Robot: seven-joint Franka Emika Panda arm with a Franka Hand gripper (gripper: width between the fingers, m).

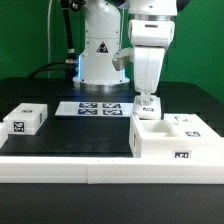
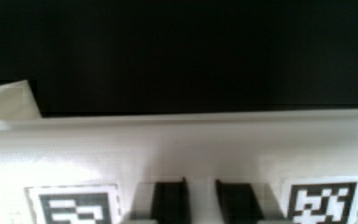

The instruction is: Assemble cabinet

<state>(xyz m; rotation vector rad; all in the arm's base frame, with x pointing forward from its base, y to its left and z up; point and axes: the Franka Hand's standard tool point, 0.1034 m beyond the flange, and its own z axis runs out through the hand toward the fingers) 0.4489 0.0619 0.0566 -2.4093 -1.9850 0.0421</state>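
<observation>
The cabinet's big white box (image 1: 176, 141) stands at the exterior view's right, with an open compartment on top and tags on its top and front. My gripper (image 1: 148, 101) hangs straight down over a separate white tagged piece just behind the box. In the wrist view my gripper (image 2: 202, 200) shows two dark fingers (image 2: 165, 203) close together with a thin white strip between them. A wide white panel (image 2: 176, 150) with a tag on each side lies right at the fingertips. A smaller white tagged slab (image 1: 25, 120) lies at the exterior view's left.
The marker board (image 1: 98, 108) lies on the black table beside the gripper, in front of the robot base (image 1: 100, 55). A long low white rail (image 1: 90, 168) runs along the front edge. Dark table shows beyond the panel in the wrist view.
</observation>
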